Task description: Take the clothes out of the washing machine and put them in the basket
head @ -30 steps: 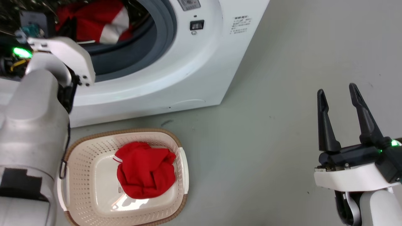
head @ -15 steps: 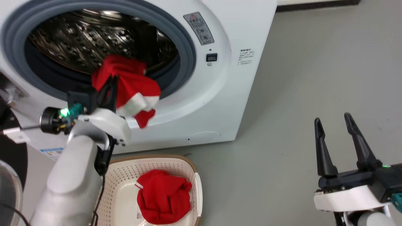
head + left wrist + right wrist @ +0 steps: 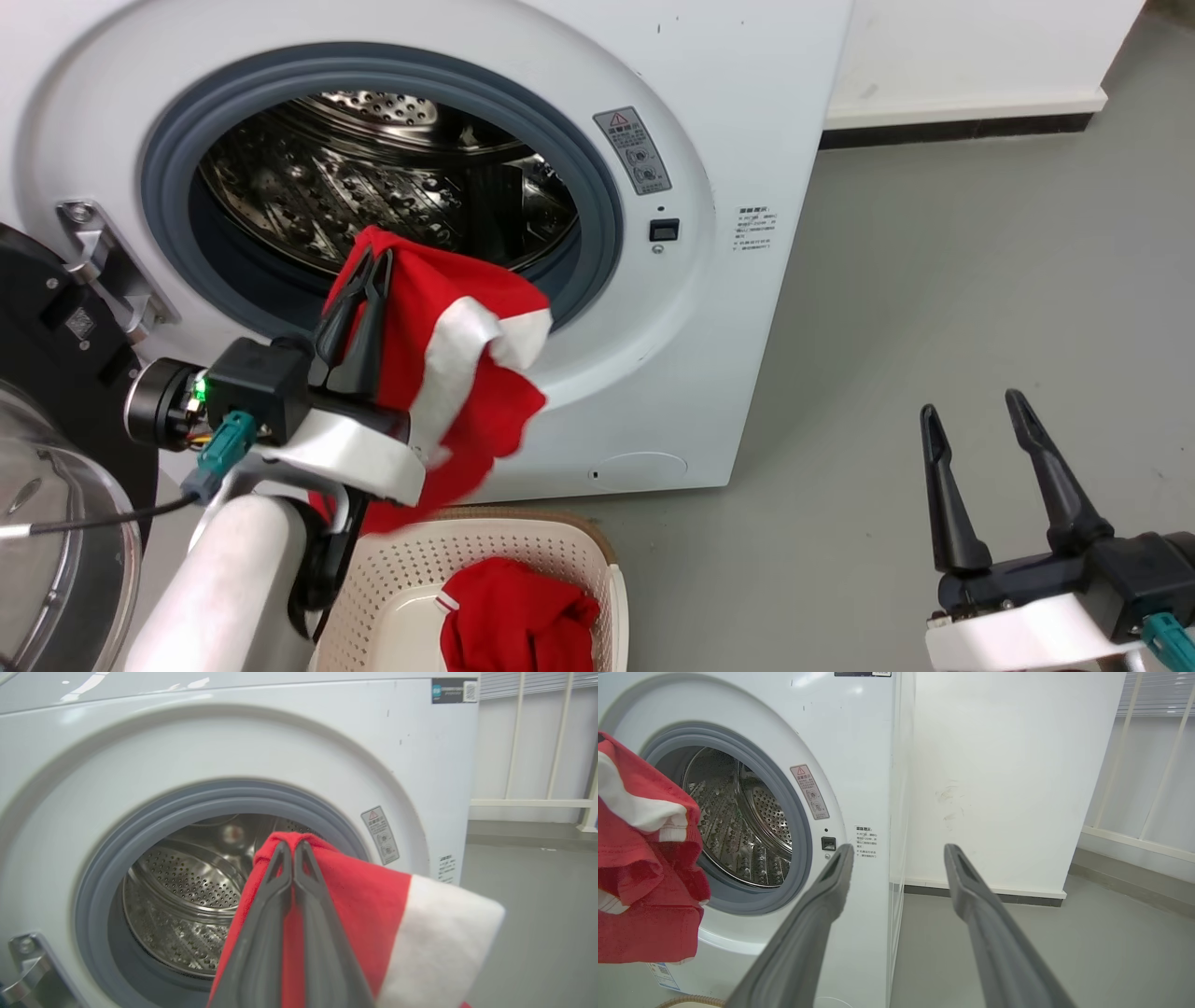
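Found pinched in closed left claw (image 3: 377,257), before perforated steel drum (image 3: 373,177) of large white washing machine (image 3: 738,103), above cream perforated plastic basket (image 3: 523,546): soft bright-red fabric garment (image 3: 420,317), white band. Found spread, empty: right claw (image 3: 970,402). Grey warning sticker (image 3: 638,149): print illegible.

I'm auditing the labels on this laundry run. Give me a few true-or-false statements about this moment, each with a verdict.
1. The left gripper is shut on a red fabric garment with a white band. True.
2. The right gripper grips cloth too. False: it is open and empty, over the grey floor.
3. The cream perforated plastic basket is empty. False: a crumpled red garment lies in it.
4. The held garment hangs outside the drum, in front of the white front-loading washing machine. True.
5. The machine's door is closed. False: the porthole is open, showing the perforated steel drum.
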You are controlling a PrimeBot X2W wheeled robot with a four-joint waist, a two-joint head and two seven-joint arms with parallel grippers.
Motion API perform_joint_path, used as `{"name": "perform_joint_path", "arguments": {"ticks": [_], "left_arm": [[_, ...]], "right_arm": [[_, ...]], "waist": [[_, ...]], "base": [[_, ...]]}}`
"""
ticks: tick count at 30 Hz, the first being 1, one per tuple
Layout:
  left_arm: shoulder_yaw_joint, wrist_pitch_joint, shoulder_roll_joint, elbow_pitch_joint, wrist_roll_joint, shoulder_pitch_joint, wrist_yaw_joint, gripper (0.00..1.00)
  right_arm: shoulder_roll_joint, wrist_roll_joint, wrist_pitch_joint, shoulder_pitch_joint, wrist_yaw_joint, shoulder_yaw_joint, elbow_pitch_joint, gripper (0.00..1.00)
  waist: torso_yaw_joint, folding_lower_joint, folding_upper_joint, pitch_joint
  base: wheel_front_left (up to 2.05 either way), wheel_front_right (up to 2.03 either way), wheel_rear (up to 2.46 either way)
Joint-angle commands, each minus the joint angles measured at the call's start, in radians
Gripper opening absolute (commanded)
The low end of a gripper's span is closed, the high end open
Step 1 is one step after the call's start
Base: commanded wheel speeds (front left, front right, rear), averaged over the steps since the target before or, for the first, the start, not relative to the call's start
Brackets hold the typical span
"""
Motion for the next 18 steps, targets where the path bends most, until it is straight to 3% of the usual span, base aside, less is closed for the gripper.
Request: {"name": "perform_joint_path", "arguments": {"ticks": [1, 10, 18], "left_arm": [[-0.005, 0.016, 0.01, -0.06, 0.013, 0.035, 0.016, 0.0], [-0.02, 0.101, 0.05, -0.321, 0.036, 0.15, 0.068, 0.0], [-0.062, 0.124, 0.046, -0.345, 0.029, 0.211, 0.068, 0.0]], "right_arm": [[0.002, -0.003, -0.002, 0.019, -0.001, 0.004, -0.001, 1.0], [0.002, 0.005, -0.002, 0.036, -0.001, 0.002, -0.006, 1.0], [0.002, 0.01, -0.002, 0.014, -0.001, 0.003, -0.009, 1.0]], "waist": [[0.006, 0.0002, -0.0001, -0.01], [0.016, 0.0002, -0.0001, -0.022], [0.024, 0.0002, -0.0001, 0.003]], "base": [[0.0, 0.0, 0.0], [0.0, 0.0, 0.0], [0.0, 0.0, 0.0]]}}
